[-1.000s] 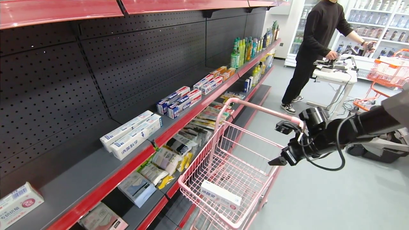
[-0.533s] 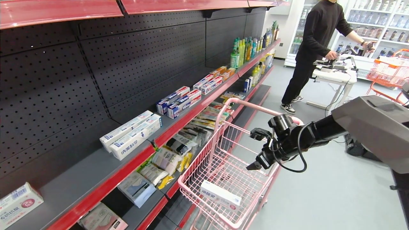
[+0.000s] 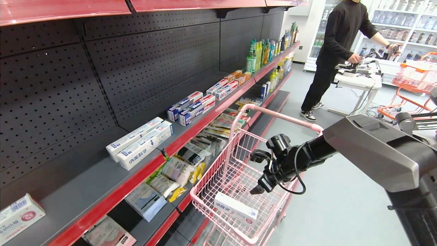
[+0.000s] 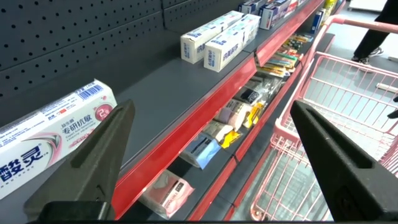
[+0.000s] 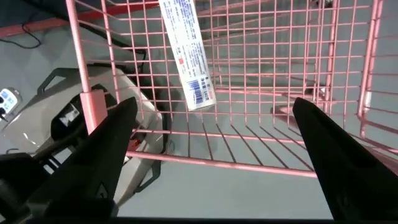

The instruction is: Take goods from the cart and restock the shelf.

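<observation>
A white toothpaste box (image 3: 235, 209) lies in the pink wire cart (image 3: 273, 115), near its front rim. My right gripper (image 3: 256, 190) hangs open just above and behind that box, inside the basket. In the right wrist view the box (image 5: 186, 53) lies beyond the open right gripper (image 5: 212, 104) on the cart's wire floor (image 5: 249, 168). My left gripper (image 4: 211, 106) is open and holds nothing, facing the grey shelf (image 4: 155, 106). A white and pink toothpaste box (image 4: 50, 137) lies on that shelf close to one left finger.
More toothpaste boxes (image 3: 140, 143) and bottles (image 3: 259, 54) line the red-edged shelf (image 3: 102, 177). Packets (image 3: 177, 171) fill the lower shelf beside the cart. A person stands at a white table (image 3: 358, 82) far right, near an orange cart (image 3: 414, 77). Open floor lies right of the pink cart.
My right arm has swung left and down, from beside the cart's handle to inside the basket just above the toothpaste box. The gripper has stayed open.
</observation>
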